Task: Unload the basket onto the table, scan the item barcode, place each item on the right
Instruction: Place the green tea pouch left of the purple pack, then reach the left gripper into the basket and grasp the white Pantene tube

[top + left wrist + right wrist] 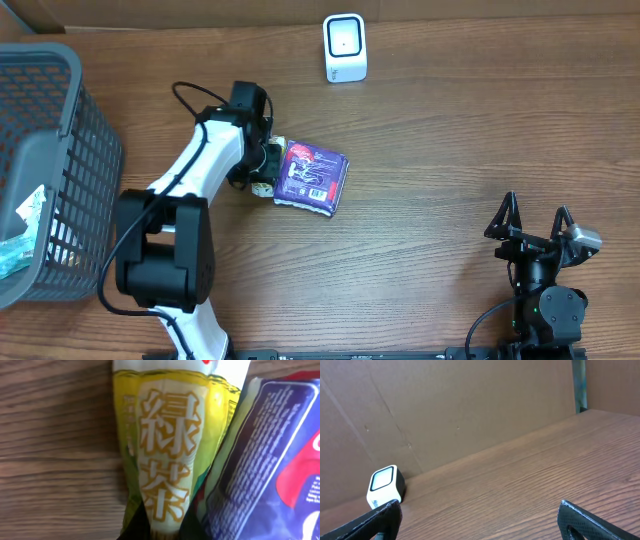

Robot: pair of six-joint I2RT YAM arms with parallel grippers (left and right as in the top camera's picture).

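A yellow-green item packet (165,445) printed with large Chinese characters lies on the wooden table, and my left gripper (162,531) is shut on its middle. From overhead, the left gripper (262,172) sits over that packet (264,188), which is mostly hidden beneath it. A purple packet (312,178) lies touching it on the right, and in the left wrist view the purple packet (270,465) overlaps its edge. The white barcode scanner (345,47) stands at the far edge of the table. My right gripper (535,225) is open near the front right, holding nothing.
A grey mesh basket (70,160) with more packets stands at the left edge. In the right wrist view the scanner (385,487) stands before a cardboard wall (470,405), beyond the open right gripper (480,525).
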